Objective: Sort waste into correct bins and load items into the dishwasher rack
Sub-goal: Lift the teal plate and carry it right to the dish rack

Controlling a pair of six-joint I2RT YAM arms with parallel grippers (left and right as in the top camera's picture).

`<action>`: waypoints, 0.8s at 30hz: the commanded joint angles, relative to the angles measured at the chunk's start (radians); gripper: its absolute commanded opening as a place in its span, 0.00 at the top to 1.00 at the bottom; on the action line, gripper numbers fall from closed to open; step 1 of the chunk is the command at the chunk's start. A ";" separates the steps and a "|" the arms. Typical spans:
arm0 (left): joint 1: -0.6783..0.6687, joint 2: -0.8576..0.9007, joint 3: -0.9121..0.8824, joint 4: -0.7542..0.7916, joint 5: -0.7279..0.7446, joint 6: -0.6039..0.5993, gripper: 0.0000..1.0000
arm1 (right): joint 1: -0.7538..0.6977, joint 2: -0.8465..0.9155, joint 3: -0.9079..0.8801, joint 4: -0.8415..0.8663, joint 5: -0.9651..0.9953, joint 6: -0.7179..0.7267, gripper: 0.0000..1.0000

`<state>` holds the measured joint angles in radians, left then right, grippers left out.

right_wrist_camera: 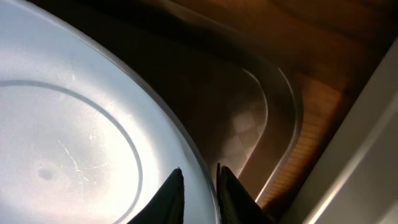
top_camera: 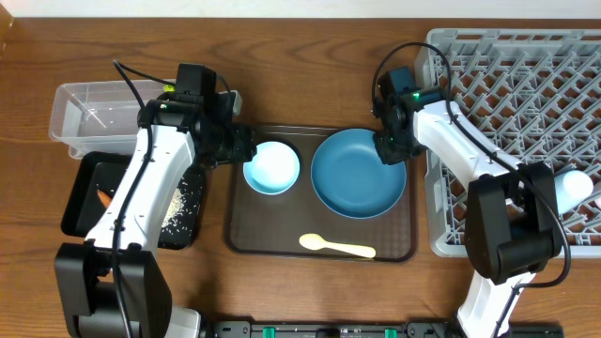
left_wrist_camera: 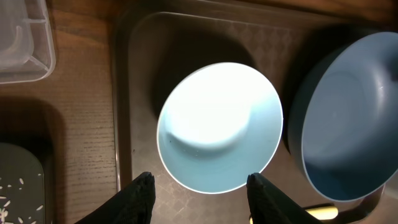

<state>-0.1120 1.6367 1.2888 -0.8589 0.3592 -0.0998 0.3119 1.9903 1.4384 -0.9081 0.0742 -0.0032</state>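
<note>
On the brown serving tray (top_camera: 235, 239) lie a light-blue bowl (top_camera: 271, 167), a large dark-blue plate (top_camera: 358, 173) and a cream spoon (top_camera: 336, 247). My left gripper (top_camera: 242, 145) is open above the bowl's left side; in the left wrist view the jaws (left_wrist_camera: 200, 182) straddle the near rim of the bowl (left_wrist_camera: 217, 124). My right gripper (top_camera: 389, 150) is shut on the plate's far right rim; the right wrist view shows the fingers (right_wrist_camera: 199, 175) pinching the rim of the plate (right_wrist_camera: 68, 124). The grey rack (top_camera: 526, 103) stands at the right.
A pale cup (top_camera: 573, 185) rests in the rack's right part. The clear tub (top_camera: 94, 113) stands far left. In front of it is the black tray (top_camera: 84, 183) holding rice grains (top_camera: 180, 208) and an orange carrot piece (top_camera: 105, 198). No tissue or packet shows.
</note>
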 commanded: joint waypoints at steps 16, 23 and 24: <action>0.005 -0.006 0.001 -0.005 -0.012 0.013 0.49 | 0.003 0.009 0.008 0.061 -0.026 0.007 0.99; 0.005 -0.006 0.001 -0.005 -0.012 0.013 0.49 | -0.026 -0.034 0.137 0.051 0.107 0.010 0.99; 0.005 -0.006 0.001 -0.005 -0.012 0.013 0.49 | -0.034 -0.049 0.166 0.052 0.136 0.010 0.99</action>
<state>-0.1120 1.6367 1.2888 -0.8597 0.3592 -0.0998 0.3096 1.9892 1.5166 -0.8665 0.0780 -0.0048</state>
